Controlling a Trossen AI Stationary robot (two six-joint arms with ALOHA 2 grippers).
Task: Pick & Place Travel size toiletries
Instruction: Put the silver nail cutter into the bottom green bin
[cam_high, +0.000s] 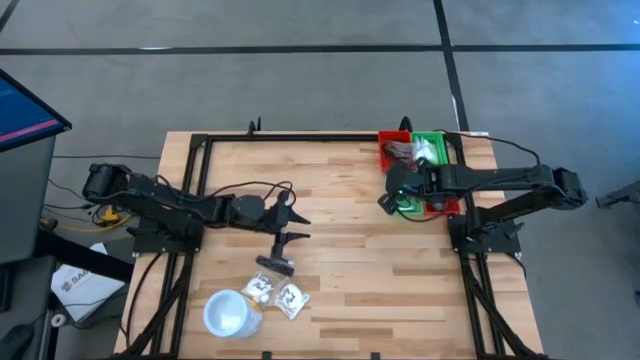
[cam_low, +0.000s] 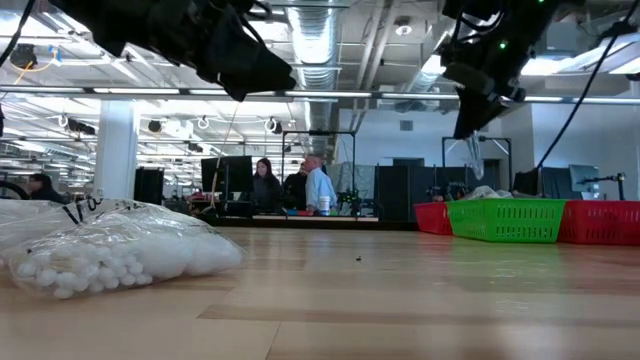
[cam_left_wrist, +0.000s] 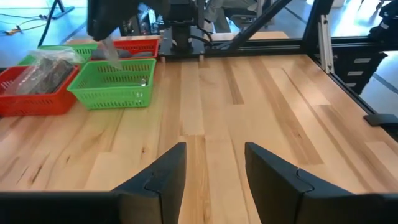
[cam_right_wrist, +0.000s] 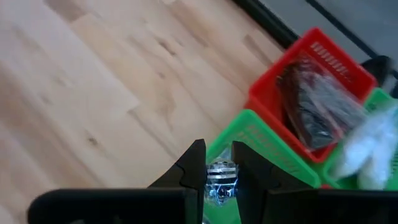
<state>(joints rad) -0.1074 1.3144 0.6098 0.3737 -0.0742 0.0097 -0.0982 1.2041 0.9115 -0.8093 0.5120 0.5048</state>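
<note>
My right gripper (cam_right_wrist: 219, 167) is shut on a clear plastic sachet (cam_right_wrist: 221, 177) and hovers over the green basket (cam_right_wrist: 261, 149) at the table's far right. Beside that basket, a red basket (cam_right_wrist: 314, 102) holds dark toiletries, and another green basket holds a sachet with white contents (cam_right_wrist: 373, 143). My left gripper (cam_left_wrist: 214, 168) stands open above the table's middle, holding nothing. Near the front edge two clear sachets (cam_high: 262, 290) (cam_high: 292, 298) lie flat on the wood. My right gripper pinches the clear sachet (cam_right_wrist: 221, 173) between its two fingers, which slant down from above. In the left wrist view the sachet (cam_left_wrist: 112, 55) hangs below the fingers, clear of the green basket. Which edge the fingers have, I cannot tell.
A white round cup (cam_high: 230, 312) stands at the front left next to the sachets. Red and green baskets (cam_high: 393, 150) (cam_high: 430, 150) cluster at the far right corner. A black frame (cam_high: 300, 137) runs along the table's edges. People stand in the room behind (cam_low: 300, 185).
</note>
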